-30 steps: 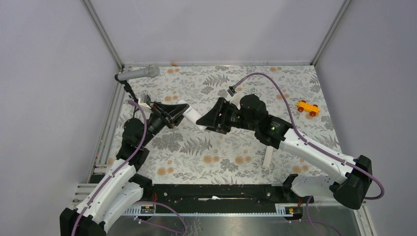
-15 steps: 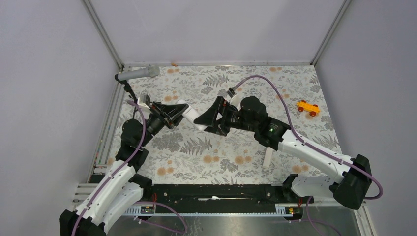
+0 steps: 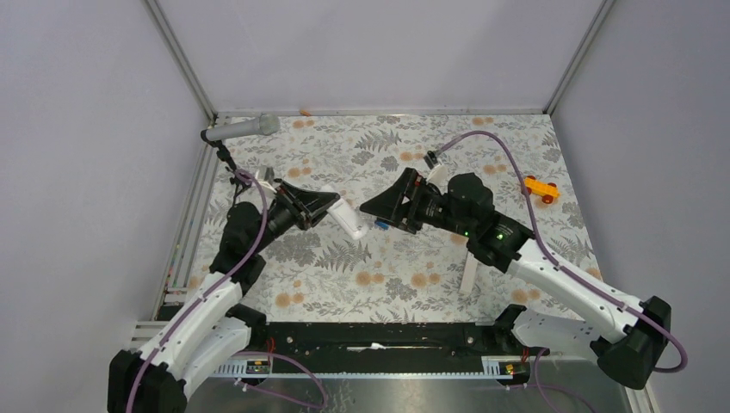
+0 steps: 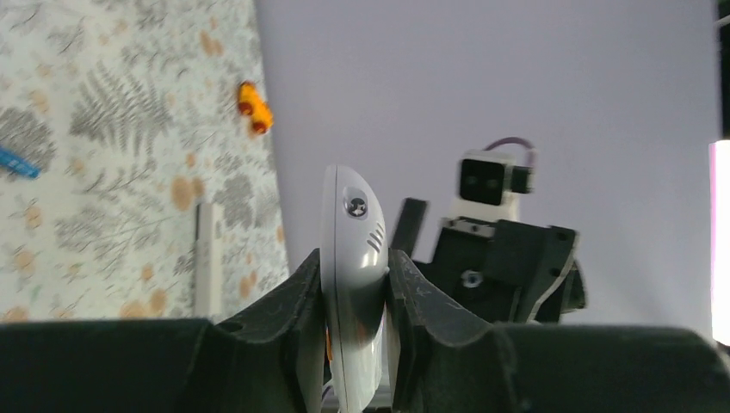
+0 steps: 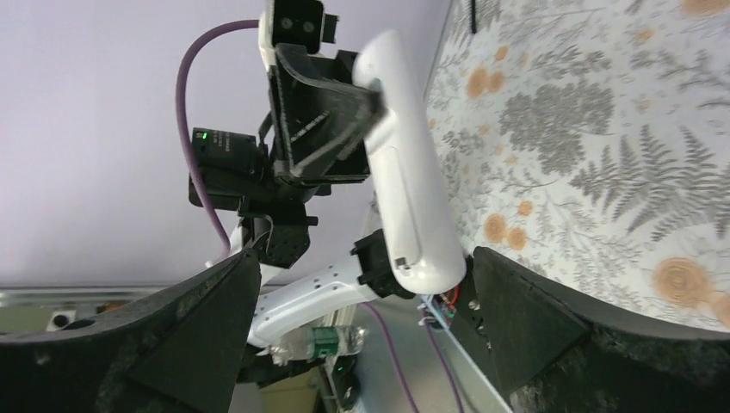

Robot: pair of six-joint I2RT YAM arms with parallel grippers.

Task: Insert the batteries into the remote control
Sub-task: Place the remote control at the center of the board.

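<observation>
The white remote control (image 3: 349,218) hangs above the cloth with my left gripper (image 3: 330,206) shut across it. In the left wrist view it stands edge-on (image 4: 353,206), pinched between both pads of that gripper (image 4: 355,262). My right gripper (image 3: 372,211) is open just right of the remote's free end. In the right wrist view that gripper (image 5: 361,323) has its fingers spread wide, with the remote's rounded end (image 5: 422,249) between them and touching neither. A blue battery (image 3: 379,226) lies on the cloth under that end, also visible far left (image 4: 17,162).
An orange toy car (image 3: 540,189) sits at the right of the cloth. A thin white strip (image 3: 469,275) lies near the right arm. A grey cylinder on a stalk (image 3: 241,129) stands at the back left. Metal rails edge the table.
My right gripper has opened wide and drawn back to the right, off the remote. The left gripper has swung the remote lower. A blue battery now shows on the cloth.
</observation>
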